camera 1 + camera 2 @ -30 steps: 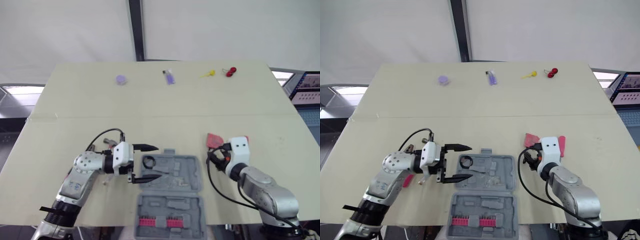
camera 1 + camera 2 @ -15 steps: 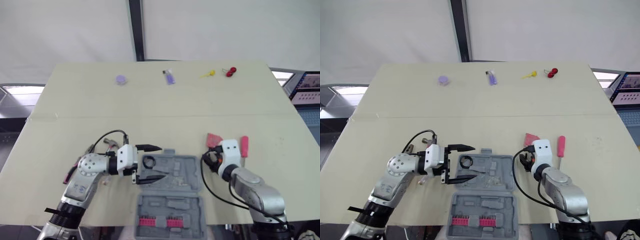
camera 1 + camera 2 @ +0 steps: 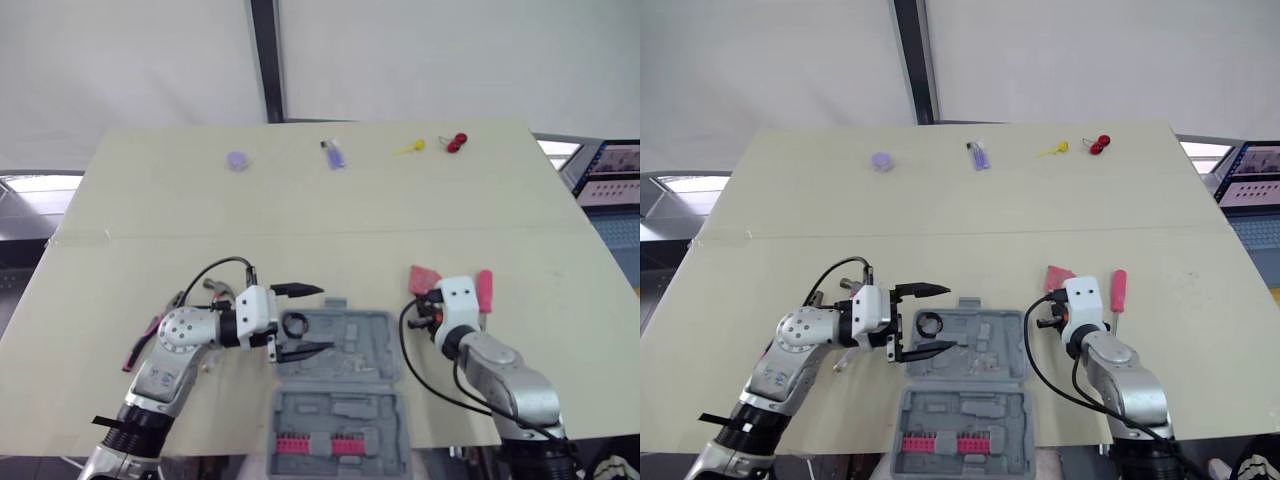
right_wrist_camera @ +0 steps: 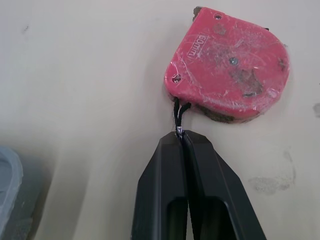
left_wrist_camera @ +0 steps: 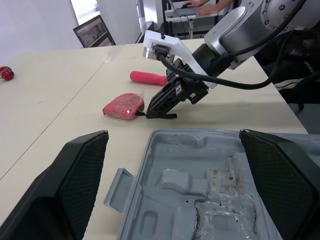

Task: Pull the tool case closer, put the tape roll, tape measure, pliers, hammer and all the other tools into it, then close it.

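Packing the tape measure [image 4: 230,65] looks to be the step in hand: the right gripper [image 4: 181,136], fingers pressed together, pinches its thin black cord. The tape measure lies on the table just past the far right corner of the open tool case [image 3: 385,345]. The left gripper [image 3: 328,318] hangs spread over the case's left side. The next move calls for a gentle drag back toward the near edge of the table, since the cord could slip.

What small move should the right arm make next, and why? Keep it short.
Probably pull the tape measure back toward the near edge of the table, beside the open case: the right jaws are shut on its strap, and it lies just outside the case.
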`<act>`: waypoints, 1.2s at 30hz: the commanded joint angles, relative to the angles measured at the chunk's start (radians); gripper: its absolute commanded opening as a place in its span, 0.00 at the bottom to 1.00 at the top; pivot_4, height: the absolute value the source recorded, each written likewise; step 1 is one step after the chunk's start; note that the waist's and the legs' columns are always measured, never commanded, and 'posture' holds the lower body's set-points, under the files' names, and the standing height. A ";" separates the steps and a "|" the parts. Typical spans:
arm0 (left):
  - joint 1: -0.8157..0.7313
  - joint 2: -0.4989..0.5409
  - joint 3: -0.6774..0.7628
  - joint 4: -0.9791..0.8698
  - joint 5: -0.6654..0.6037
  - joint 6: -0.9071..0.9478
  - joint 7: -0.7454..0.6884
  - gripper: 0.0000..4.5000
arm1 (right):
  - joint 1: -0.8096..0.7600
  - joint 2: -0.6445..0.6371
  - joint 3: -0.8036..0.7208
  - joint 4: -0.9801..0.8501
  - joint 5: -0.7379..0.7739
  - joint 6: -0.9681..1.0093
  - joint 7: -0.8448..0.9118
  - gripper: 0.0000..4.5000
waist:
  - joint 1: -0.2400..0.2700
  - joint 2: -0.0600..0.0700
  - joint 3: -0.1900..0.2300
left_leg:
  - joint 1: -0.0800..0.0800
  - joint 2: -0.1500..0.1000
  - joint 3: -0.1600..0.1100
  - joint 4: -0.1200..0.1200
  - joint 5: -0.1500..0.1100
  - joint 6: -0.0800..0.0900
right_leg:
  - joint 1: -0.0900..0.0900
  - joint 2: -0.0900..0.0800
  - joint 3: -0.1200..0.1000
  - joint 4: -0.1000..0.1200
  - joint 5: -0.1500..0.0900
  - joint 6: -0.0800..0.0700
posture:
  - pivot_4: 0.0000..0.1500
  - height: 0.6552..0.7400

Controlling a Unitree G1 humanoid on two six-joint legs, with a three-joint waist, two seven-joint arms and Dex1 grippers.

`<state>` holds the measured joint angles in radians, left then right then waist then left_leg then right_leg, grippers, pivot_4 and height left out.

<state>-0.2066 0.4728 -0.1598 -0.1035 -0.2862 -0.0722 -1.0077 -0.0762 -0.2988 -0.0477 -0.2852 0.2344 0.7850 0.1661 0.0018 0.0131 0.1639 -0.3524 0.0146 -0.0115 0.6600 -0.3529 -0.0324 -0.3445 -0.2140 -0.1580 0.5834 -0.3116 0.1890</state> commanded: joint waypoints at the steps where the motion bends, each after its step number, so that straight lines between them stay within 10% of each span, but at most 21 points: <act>1: 0.012 0.006 -0.011 -0.012 0.002 -0.028 -0.021 1.00 | 0.044 -0.019 -0.011 -0.057 0.014 0.019 0.032 0.01 | 0.001 0.000 0.000 | 0.000 0.000 0.000 0.000 0.000 0.000 | 0.000 0.000 0.000 0.000 0.000 0.000 | 1.00 1.00; 36: 0.073 0.090 -0.072 0.033 0.024 -0.130 -0.203 1.00 | 0.676 -0.226 -0.135 -0.533 0.294 0.250 0.240 0.01 | 0.025 0.000 0.000 | 0.000 0.000 0.000 0.002 0.000 0.001 | 0.002 0.000 0.000 -0.001 0.000 0.000 | 1.00 1.00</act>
<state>-0.1411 0.5567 -0.2259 -0.0613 -0.2661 -0.1870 -1.2066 0.5819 -0.5187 -0.1903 -0.7905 0.5115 1.0322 0.3864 0.0271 0.0133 0.1638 -0.3523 0.0146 -0.0115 0.6616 -0.3533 -0.0316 -0.3429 -0.2141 -0.1576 0.5826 -0.3117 0.1888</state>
